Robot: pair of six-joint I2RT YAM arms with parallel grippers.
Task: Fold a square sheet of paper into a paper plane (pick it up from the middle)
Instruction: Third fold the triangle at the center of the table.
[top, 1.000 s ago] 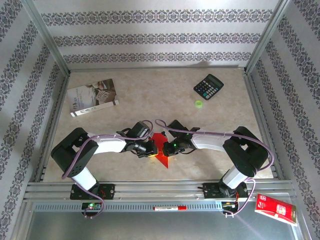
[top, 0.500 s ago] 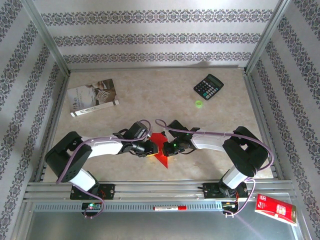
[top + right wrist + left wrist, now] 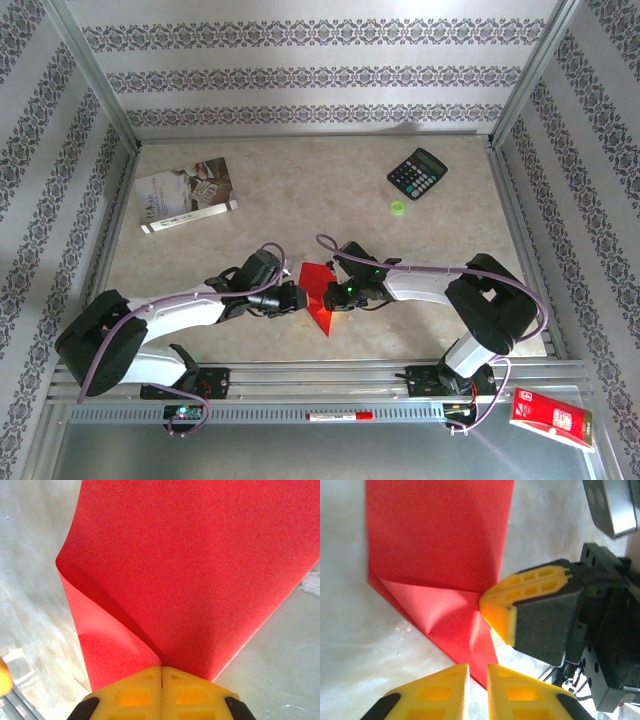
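Lightness and limpness govern this one: the thin, bright red square sheet of paper (image 3: 318, 298) will weigh next to nothing, bend under its own span and take a crease wherever it is pinched hard. It lies near the middle of the pale marbled bench (image 3: 300, 190), close to its near edge, between the two arms. It is partly worked, with one diagonal flap turned over and a pointed end toward the arm bases.

The right gripper (image 3: 161, 670) has its jaws pressed fully together on an edge of the sheet. From that pinch the paper (image 3: 200, 570) bows up and away in a soft curl rather than lying flat. The left gripper (image 3: 477, 667) hovers just beside the sheet's lower slanted edge. Its jaws are nearly together with a slit showing between the tips — whether they nip the corner I cannot tell.

I judge the safest hold is on a folded, doubled edge or along the crease, where the sheet (image 3: 440, 545) is stiffest. A single-layer corner would likely flop or tear. The bench looks smooth, so an unpinned sheet may slide when pressed — one arm should anchor it while the other folds.
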